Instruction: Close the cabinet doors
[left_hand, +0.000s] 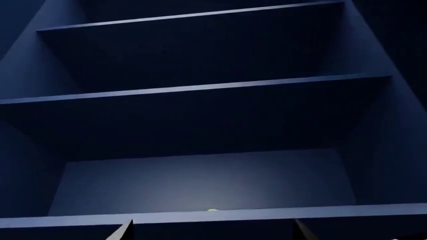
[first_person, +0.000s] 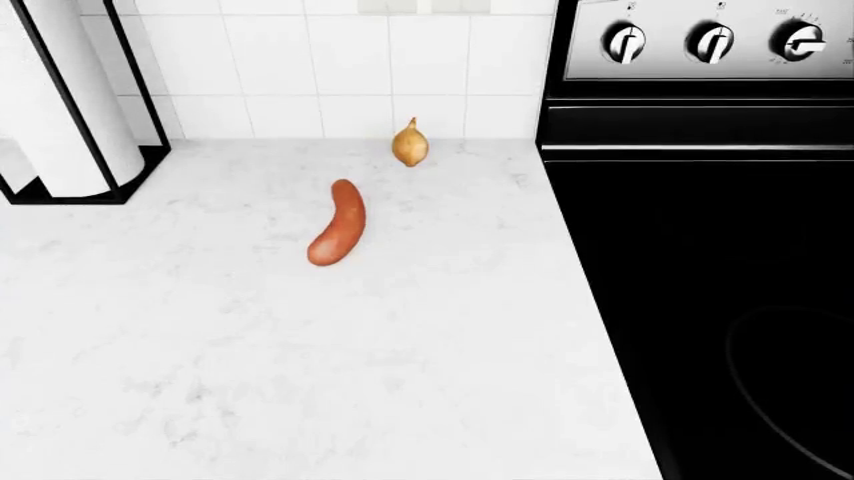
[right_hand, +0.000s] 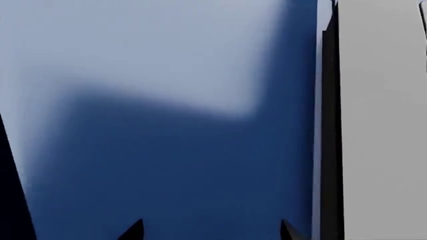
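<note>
The left wrist view looks into an open dark blue cabinet (left_hand: 200, 175) with two shelves (left_hand: 200, 87) above a lower board; no door covers this opening. My left gripper (left_hand: 213, 231) is open, and only its two fingertips (left_hand: 125, 231) show in front of the lower board's front edge. A flat blue cabinet door panel (right_hand: 167, 100) fills the right wrist view, partly in shadow. My right gripper (right_hand: 210, 232) is open close to that panel, with nothing between its fingertips (right_hand: 133, 231). Neither gripper nor the cabinet doors appear in the head view.
A small green thing (left_hand: 212, 210) peeks over the lower board. A pale grey surface (right_hand: 380, 125) with a dark edge borders the blue panel. The head view shows a white counter (first_person: 267, 380) with a reddish sausage-shaped item (first_person: 338, 223), an onion (first_person: 410, 144), a paper towel holder (first_person: 74, 100) and a black stove (first_person: 707, 300).
</note>
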